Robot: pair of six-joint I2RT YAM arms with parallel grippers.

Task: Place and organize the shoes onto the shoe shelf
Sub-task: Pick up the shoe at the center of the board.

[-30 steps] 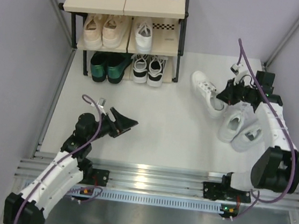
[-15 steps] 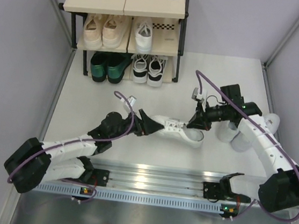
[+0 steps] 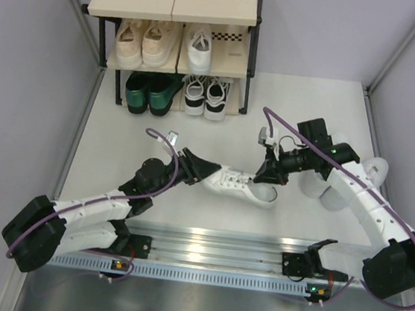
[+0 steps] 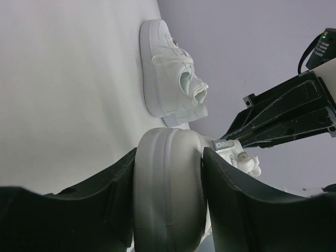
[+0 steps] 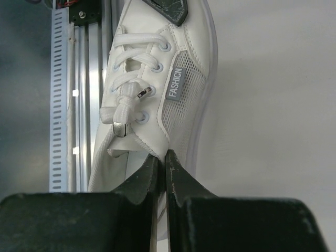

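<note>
— At the far edge of the surface (image 3: pixel 158 131), largest item first: the shoe shelf (image 3: pixel 172 5)?
— Upright. Middle tier carries beige sneakers (image 3: pixel 144 43) and one white shoe (image 3: pixel 199 48); bottom tier, dark green shoes (image 3: pixel 149 92) and black-and-white sneakers (image 3: pixel 204 95).
— Off the shelf?
— The larger white sneakers (image 4: pixel 170 79) lie at the right side. One white sneaker (image 3: pixel 240 186) is mid-surface, between the two pincers; it is lifted.
— Grips?
— The left pincer (image 4: pixel 169 157) clasps the toe, a finger against each side. The right pincer (image 5: pixel 164 157) is pinched tight on the thin side edge of the collar, by the laces.
— Hazards?
— My judgement only. The toe is rounded and smooth; it could squirt free if the right lets go before the left hold is firm. If the two move out of step, the collar pinch may slip or the shoe twist, and it drops short. The slot beside its mate adjoins the frame post (image 3: pixel 252 55); a skewed carry could strike it.
</note>
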